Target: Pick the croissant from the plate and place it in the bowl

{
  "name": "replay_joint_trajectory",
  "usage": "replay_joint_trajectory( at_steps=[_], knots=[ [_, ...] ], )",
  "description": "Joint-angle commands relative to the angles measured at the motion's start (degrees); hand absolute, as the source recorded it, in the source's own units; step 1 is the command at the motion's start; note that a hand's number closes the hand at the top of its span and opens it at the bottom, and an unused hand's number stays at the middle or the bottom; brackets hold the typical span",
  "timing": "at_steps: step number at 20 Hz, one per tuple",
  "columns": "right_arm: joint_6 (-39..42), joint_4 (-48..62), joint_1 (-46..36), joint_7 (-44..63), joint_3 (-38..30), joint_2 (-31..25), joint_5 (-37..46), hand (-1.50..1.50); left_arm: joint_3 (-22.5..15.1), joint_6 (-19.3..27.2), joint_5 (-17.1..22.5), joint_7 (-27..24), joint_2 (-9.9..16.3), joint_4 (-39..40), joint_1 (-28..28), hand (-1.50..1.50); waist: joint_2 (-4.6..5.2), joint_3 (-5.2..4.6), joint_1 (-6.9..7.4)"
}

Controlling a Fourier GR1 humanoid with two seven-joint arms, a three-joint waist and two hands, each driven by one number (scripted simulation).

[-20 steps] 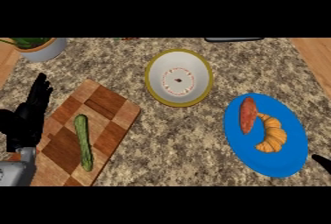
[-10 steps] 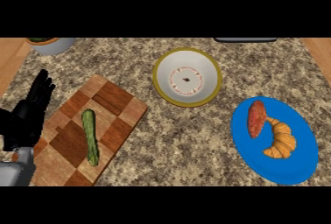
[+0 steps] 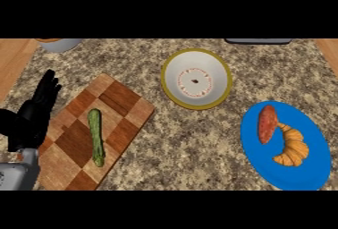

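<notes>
A golden croissant (image 3: 292, 146) lies on the blue plate (image 3: 310, 172) at the right, beside a reddish sweet potato. The white bowl (image 3: 196, 78) with a yellow rim stands at the top centre, holding nothing but a small dark speck. My left hand (image 3: 33, 116) rests open at the far left, fingers pointing up, over the edge of the cutting board and far from the plate. My right hand does not show.
A checkered wooden cutting board (image 3: 122, 105) lies at the left with a green cucumber (image 3: 96, 137) on it. A pale pot (image 3: 61, 43) sits at the top left, a dark object (image 3: 257, 41) at the top edge. Speckled counter lies between board and plate.
The view has drifted so that all objects sit a little further right. The right hand's fingertip seen at the right edge a second ago is gone from view.
</notes>
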Motion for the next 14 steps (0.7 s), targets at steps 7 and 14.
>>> replay_joint_trajectory(
  at_steps=[7,14],
  knots=[
    [14.2,17.4,-14.6,2.5,11.1,-0.1,-3.3,-1.5,0.2,0.5,-2.5,-0.8,-2.5,1.7,-1.1,0.0,-0.06,0.09,-0.2],
    [23.9,25.5,-21.0,6.3,15.4,1.4,-3.9,-1.5,3.1,-3.1,-1.1,-0.1,-0.8,2.6,-2.0,0.0,-0.12,0.08,-0.53]
  ],
)
